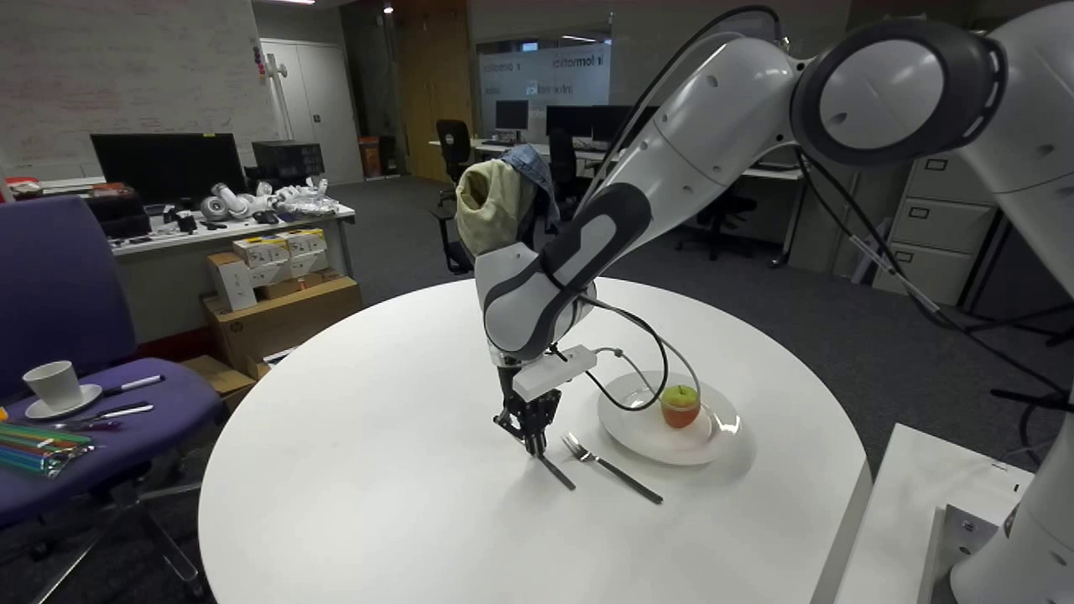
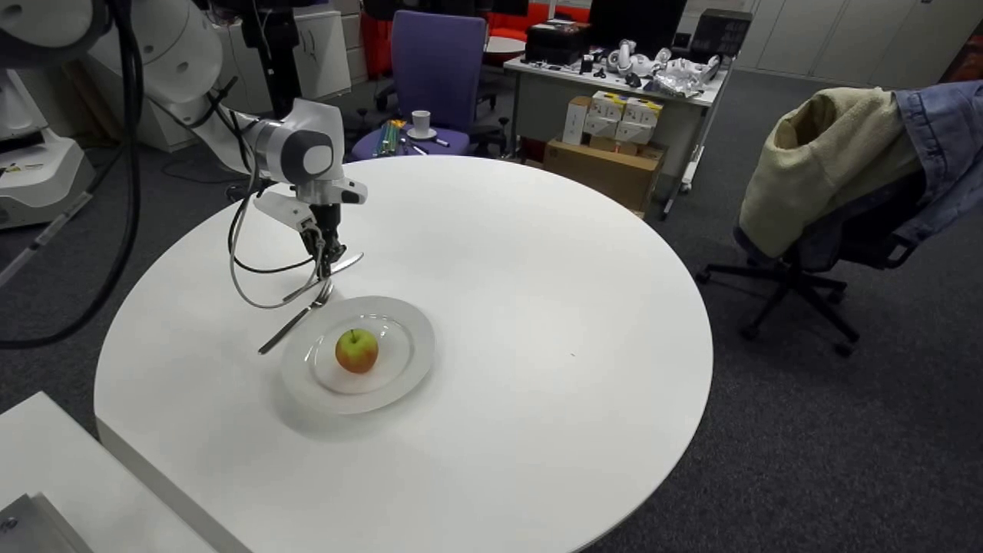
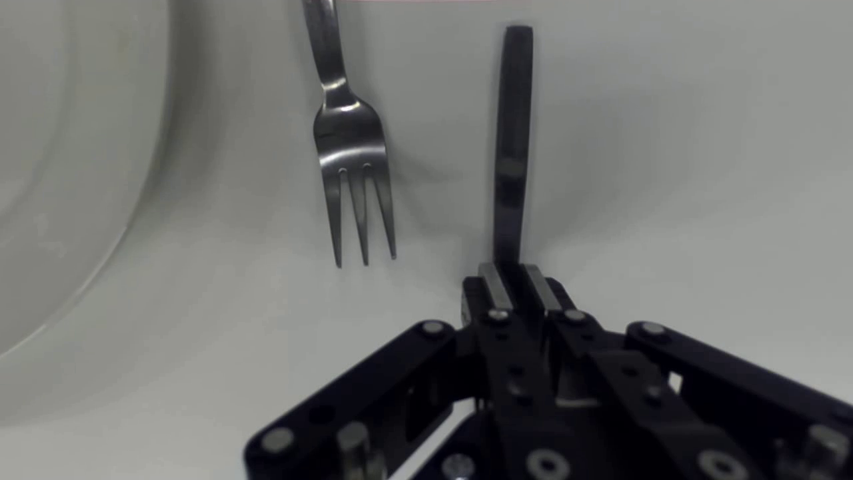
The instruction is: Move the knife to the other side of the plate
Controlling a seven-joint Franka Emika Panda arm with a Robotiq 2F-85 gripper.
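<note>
Knife (image 3: 514,133), one: sits beside the plate (image 2: 395,355), fork (image 3: 351,133) between them, pinched about mid-length by fingers (image 3: 496,287) narrowed to its width; best raised level, clear of fork and apple (image 2: 357,351), then carried to the plate's opposite side.

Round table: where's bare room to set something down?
Free: the stretch beyond the plate, opposite the fork, to the table edge; also from the knife toward the purple chair. Crowded: where fork, knife and gripper bunch beside the plate.
</note>
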